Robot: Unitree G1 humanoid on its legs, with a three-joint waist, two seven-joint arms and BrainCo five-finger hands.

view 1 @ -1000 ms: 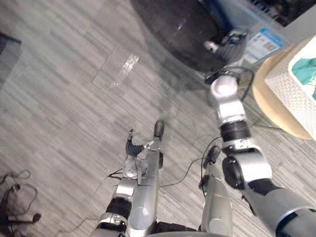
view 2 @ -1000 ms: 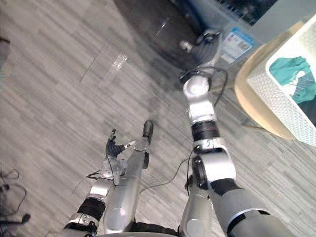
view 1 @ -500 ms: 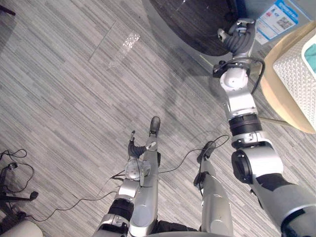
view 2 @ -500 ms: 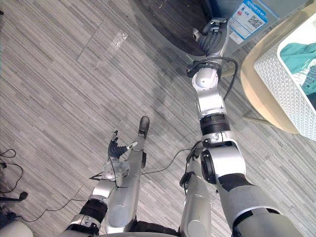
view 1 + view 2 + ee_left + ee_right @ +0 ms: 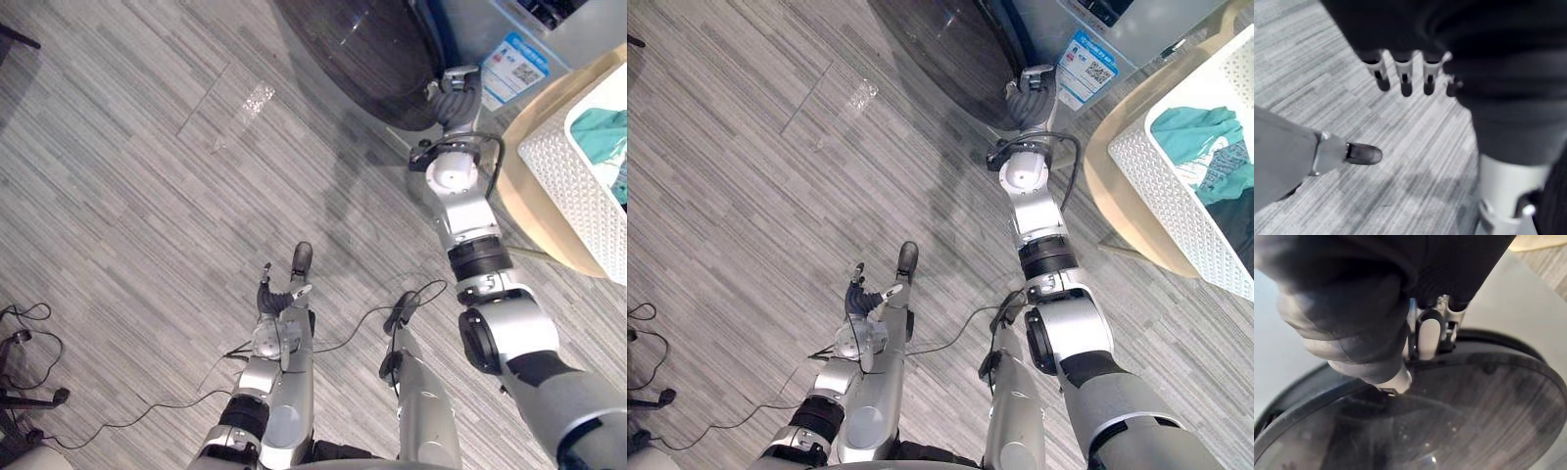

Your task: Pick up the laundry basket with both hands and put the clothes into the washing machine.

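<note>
Left eye view: my right hand (image 5: 456, 96) is at the rim of the washing machine's round, dark glass door (image 5: 358, 49). The white lattice laundry basket (image 5: 573, 181), with crumpled teal clothes (image 5: 602, 127) inside, sits on a round beige table (image 5: 529, 211).

Left wrist view: my left hand (image 5: 1403, 81) hangs spread above the grey streaked floor (image 5: 1415, 147).

Right wrist view: my right hand grips the door.
</note>
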